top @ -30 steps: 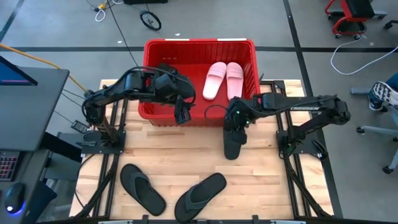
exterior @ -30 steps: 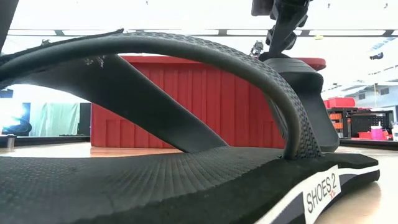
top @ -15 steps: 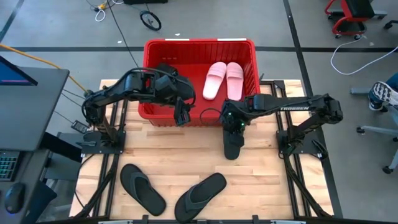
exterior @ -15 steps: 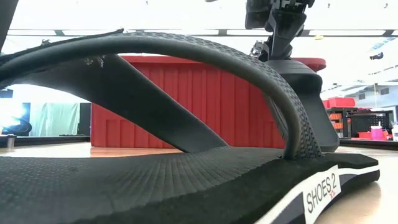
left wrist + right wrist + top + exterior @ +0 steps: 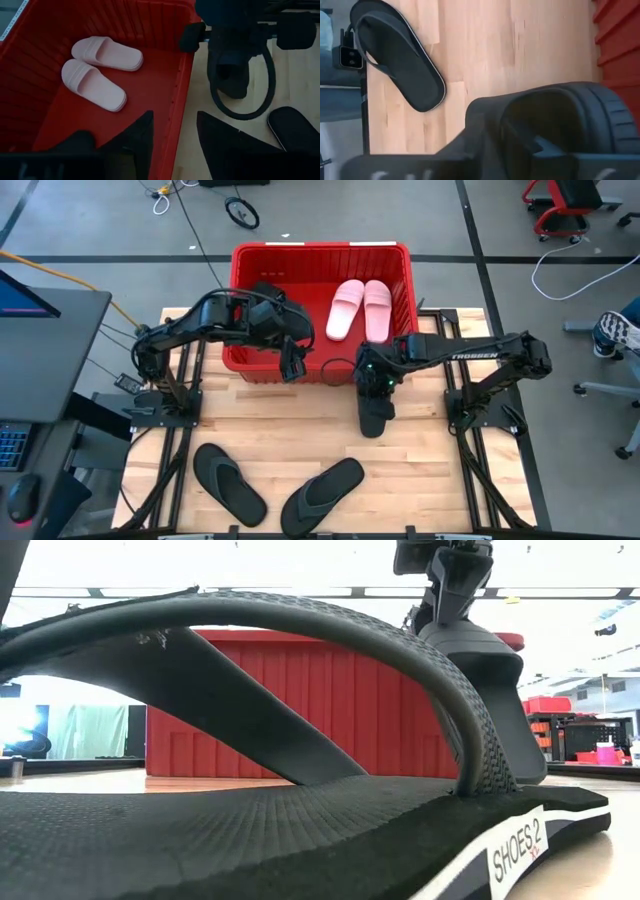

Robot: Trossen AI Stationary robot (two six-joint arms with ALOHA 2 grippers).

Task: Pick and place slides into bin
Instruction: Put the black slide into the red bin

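Observation:
The red bin (image 5: 320, 248) stands at the table's far edge with two pale pink slides (image 5: 360, 308) lying side by side on its floor. A black wide-strap slide (image 5: 375, 418) stands tilted up on the table just in front of the bin's near right corner, and my right gripper (image 5: 371, 383) is shut on it from above. Two black flip-flops (image 5: 230, 485) (image 5: 320, 495) lie near the table's front edge. My left gripper (image 5: 292, 364) hangs open above the bin's near wall (image 5: 175, 100), holding nothing. My right gripper holds the black slide by its wide strap (image 5: 485, 112), coming from above with the fingers pointing down. One finger (image 5: 520, 145) seems to reach under the strap's arch, the other outside it. In the low view the slide's lower end still looks down by the table.
The bin's near wall (image 5: 300, 700) rises right behind the held slide. A flip-flop (image 5: 250, 820) fills the low view's foreground. Bare wood lies between the slide and the flip-flops. A dark shape (image 5: 75, 142) lies in the bin under my left gripper.
My right gripper has shifted a little toward the table's front edge over the black slide and taken hold of its strap. In the low view the strap's top stands slightly higher against the bin than before. My left arm has kept still.

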